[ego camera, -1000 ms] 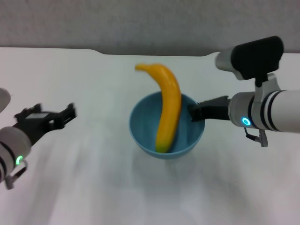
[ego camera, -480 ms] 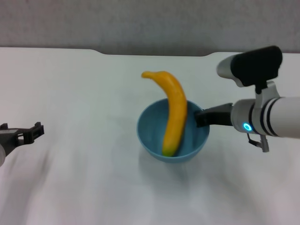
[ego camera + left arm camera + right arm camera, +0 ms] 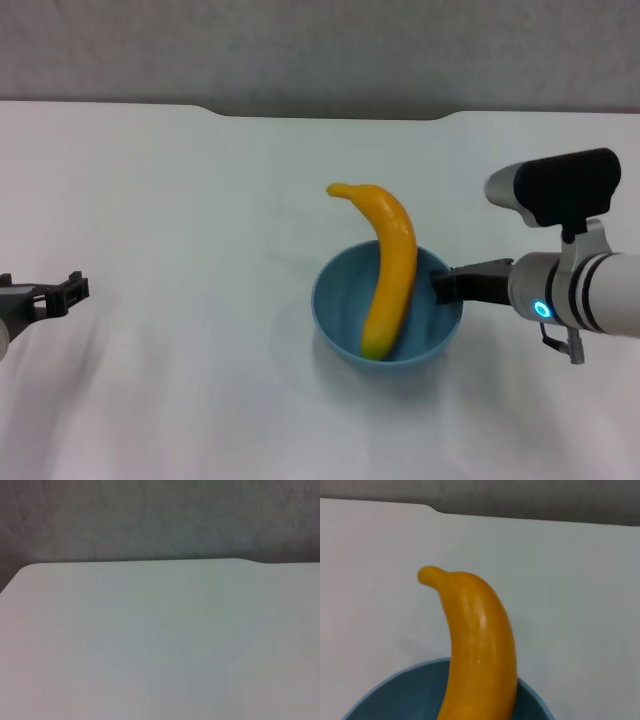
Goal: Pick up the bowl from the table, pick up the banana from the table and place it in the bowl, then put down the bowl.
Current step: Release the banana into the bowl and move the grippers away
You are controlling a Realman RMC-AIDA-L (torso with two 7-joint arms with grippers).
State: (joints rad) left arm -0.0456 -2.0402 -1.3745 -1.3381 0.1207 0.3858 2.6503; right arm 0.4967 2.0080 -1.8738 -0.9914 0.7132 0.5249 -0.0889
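The light-blue bowl (image 3: pixel 342 312) is low over the white table (image 3: pixel 180 200), right of centre; I cannot tell whether it touches. The yellow banana (image 3: pixel 395 270) stands in it, lower end on the bowl's bottom, upper end curving out over the far rim. My right gripper (image 3: pixel 441 287) is shut on the bowl's right rim. The right wrist view shows the banana (image 3: pixel 480 650) rising out of the bowl (image 3: pixel 395 695). My left gripper (image 3: pixel 62 292) is open and empty at the far left, well away from the bowl.
The table's far edge with its shallow notch (image 3: pixel 330 114) runs along the back. The left wrist view shows only bare tabletop (image 3: pixel 150 640) and the grey wall behind it.
My right gripper has carried the bowl with the banana toward the front right and lower. My left gripper has drawn back to the far left edge.
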